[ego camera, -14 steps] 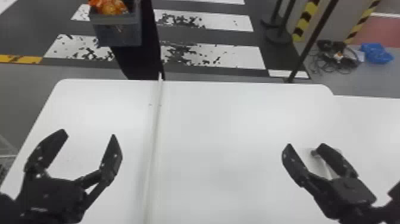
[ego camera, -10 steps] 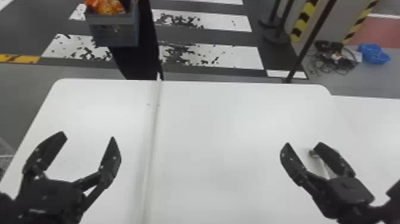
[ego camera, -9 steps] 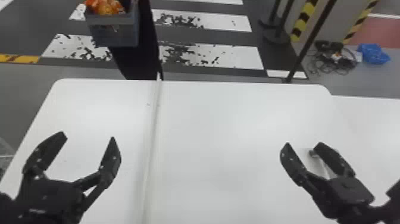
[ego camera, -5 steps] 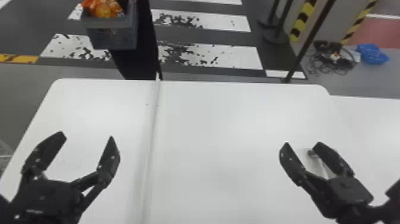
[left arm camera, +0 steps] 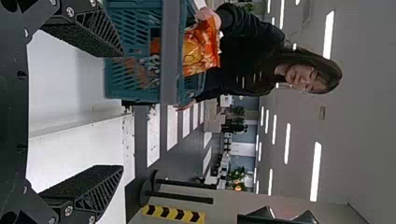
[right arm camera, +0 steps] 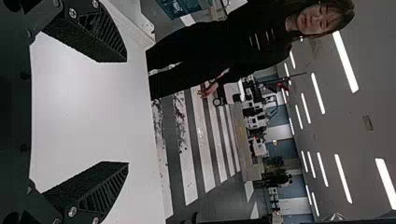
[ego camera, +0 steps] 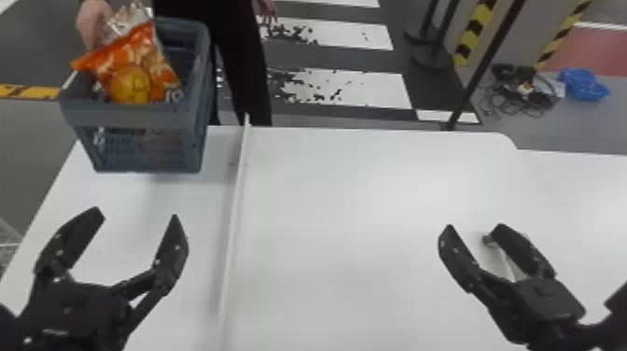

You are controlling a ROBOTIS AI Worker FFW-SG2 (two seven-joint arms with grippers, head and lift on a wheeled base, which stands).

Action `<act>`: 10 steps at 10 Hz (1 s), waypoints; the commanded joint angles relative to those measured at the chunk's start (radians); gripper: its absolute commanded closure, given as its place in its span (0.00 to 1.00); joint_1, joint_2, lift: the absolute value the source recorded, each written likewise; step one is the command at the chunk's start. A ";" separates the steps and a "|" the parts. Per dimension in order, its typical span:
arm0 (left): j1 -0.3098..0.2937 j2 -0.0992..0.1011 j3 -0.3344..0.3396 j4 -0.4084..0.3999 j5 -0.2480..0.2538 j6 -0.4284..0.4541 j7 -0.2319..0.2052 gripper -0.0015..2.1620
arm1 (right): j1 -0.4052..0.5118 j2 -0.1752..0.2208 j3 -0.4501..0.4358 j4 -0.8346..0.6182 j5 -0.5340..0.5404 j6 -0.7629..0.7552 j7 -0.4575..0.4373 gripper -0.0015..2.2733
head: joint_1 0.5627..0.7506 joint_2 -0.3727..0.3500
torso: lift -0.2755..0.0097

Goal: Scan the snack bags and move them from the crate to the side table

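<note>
Gaping wide, left hand (ego camera: 136,214), right hand (ego camera: 474,227)

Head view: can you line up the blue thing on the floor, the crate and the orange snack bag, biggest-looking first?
1. Crate
2. Orange snack bag
3. Blue thing on the floor

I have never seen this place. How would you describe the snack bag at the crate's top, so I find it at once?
At the white table's far left corner is a grey-blue crate. The bag leans up from it, orange with a silvery end near a hand. It stands above the rim, while the orange shapes behind the slotted side sit lower.
</note>
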 commanded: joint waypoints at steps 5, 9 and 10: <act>-0.002 0.000 0.008 0.011 0.002 0.000 -0.003 0.07 | 0.002 0.003 0.001 0.001 -0.001 0.000 0.000 0.06 | 0.70 0.39 | 0.66; -0.021 0.002 0.020 0.021 0.011 0.000 -0.010 0.06 | 0.011 0.003 0.000 -0.009 -0.001 0.003 0.009 0.06 | 0.70 0.40 | 0.66; -0.041 0.000 0.041 0.022 0.026 0.028 -0.010 0.06 | 0.016 0.003 0.000 -0.016 0.000 0.003 0.011 0.06 | 0.70 0.40 | 0.66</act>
